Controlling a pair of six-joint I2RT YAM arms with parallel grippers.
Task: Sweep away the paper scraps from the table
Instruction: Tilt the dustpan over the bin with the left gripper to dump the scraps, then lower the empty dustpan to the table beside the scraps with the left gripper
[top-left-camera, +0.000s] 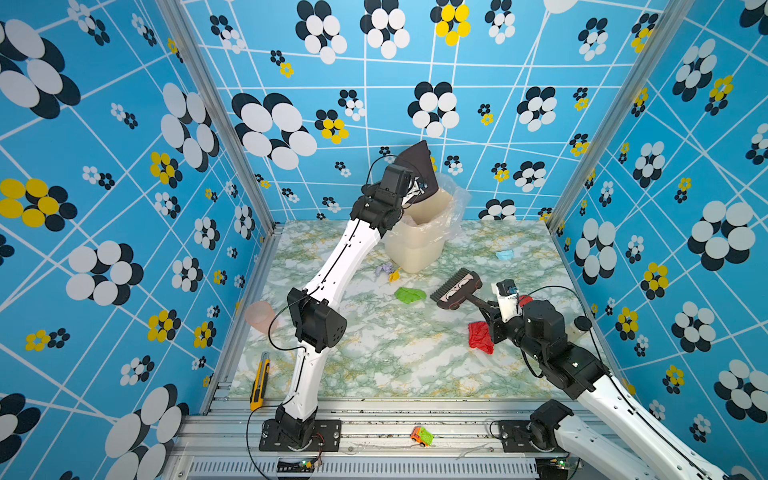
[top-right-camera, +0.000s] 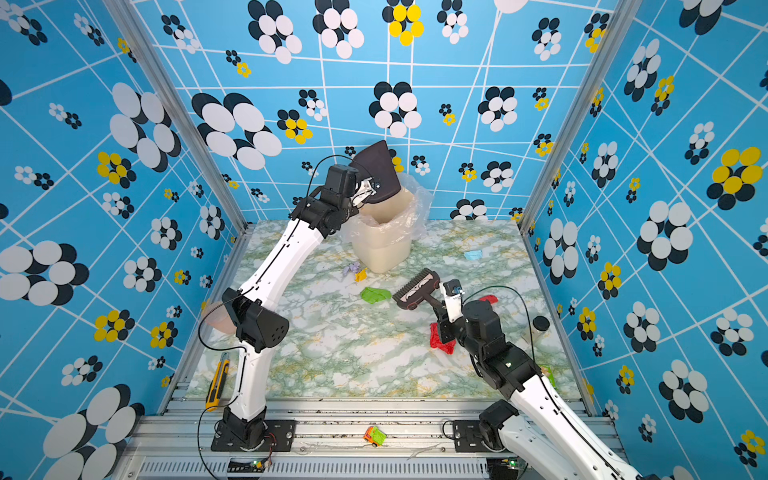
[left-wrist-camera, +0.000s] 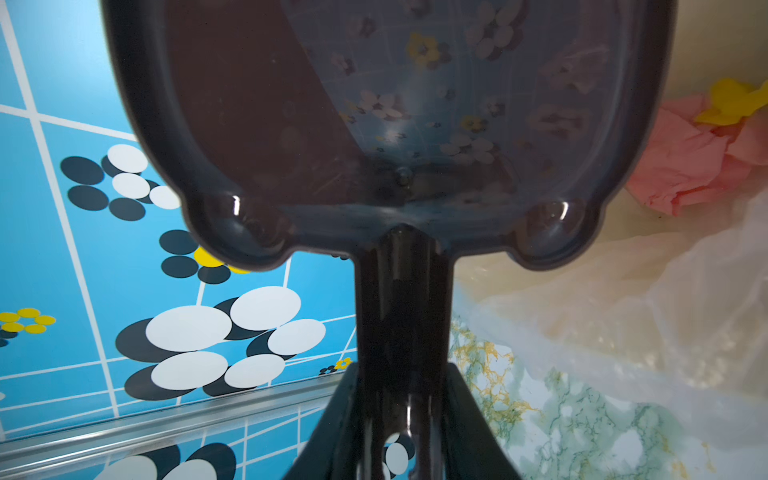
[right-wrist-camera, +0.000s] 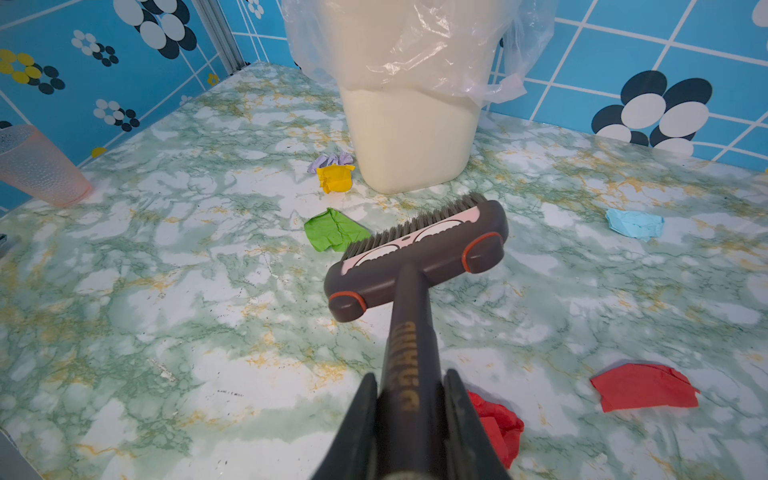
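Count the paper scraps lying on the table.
6: lavender scrap and yellow scrap beside the bin, green scrap at the brush bristles, light blue scrap back right, red wad beside the right gripper, flat red piece farther right. More may be hidden.

Your green-and-white marble-patterned table (right-wrist-camera: 166, 291) carries a cream plastic bin (right-wrist-camera: 407, 137); just beside it a lavender paper wad (right-wrist-camera: 332, 160) touches a yellow paper wad (right-wrist-camera: 336, 178); a green wad (right-wrist-camera: 332, 230), a light-blue wad (right-wrist-camera: 633, 224) and a red wad (right-wrist-camera: 500, 428) lie apart.
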